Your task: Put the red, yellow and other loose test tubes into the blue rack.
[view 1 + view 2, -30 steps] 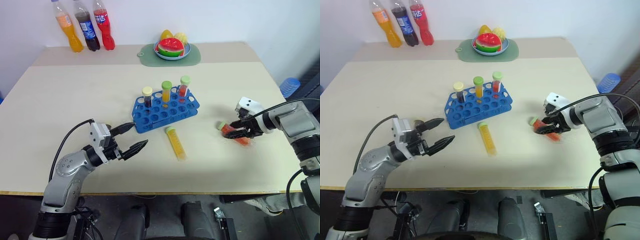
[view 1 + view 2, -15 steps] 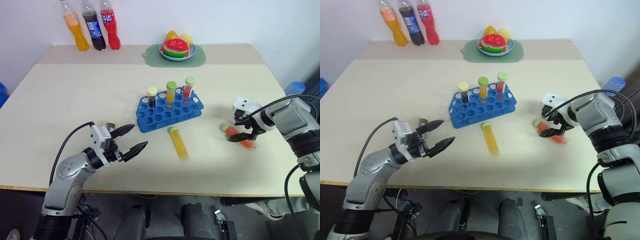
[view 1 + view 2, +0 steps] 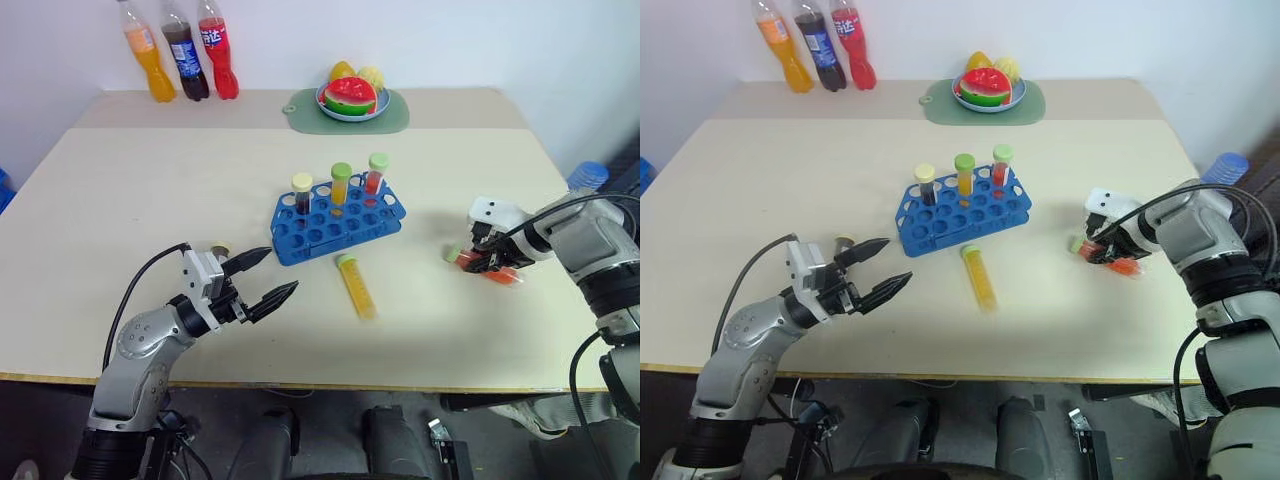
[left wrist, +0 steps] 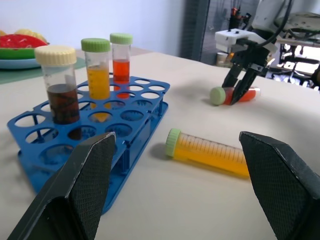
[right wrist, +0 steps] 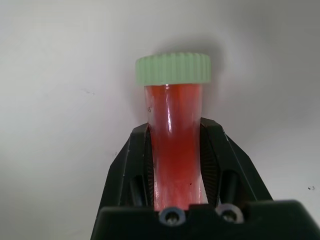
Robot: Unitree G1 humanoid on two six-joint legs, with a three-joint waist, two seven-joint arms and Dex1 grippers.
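Clamped now: the right claw (image 5: 176, 150), whose fingers stood apart around the red tube (image 5: 175, 150) a second ago, has closed on it, both pads pressed flat to its sides. That tube, with its pale green cap (image 5: 173, 68) sticking out past the fingertips, lies low at the desk (image 3: 150, 200) on the right side, well apart from the rack (image 3: 338, 215). Over on the left, the left claw (image 3: 263, 277) hangs above the desk's near edge, fingers spread wide and gripping nothing, aimed toward the middle. Between the two arms lies the yellow tube (image 3: 355, 286), flat on its side, green cap toward the rack and just in front of it. The blue rack sits mid-desk, slightly turned, and already carries three upright tubes along its far row: a dark one (image 3: 303, 192) with a cream cap, an orange one (image 3: 341, 182) and a red one (image 3: 376, 172), both green-capped. Further back, a fruit plate (image 3: 352, 98) rests on a green mat, and three bottles (image 3: 180, 50) stand at the far left corner.
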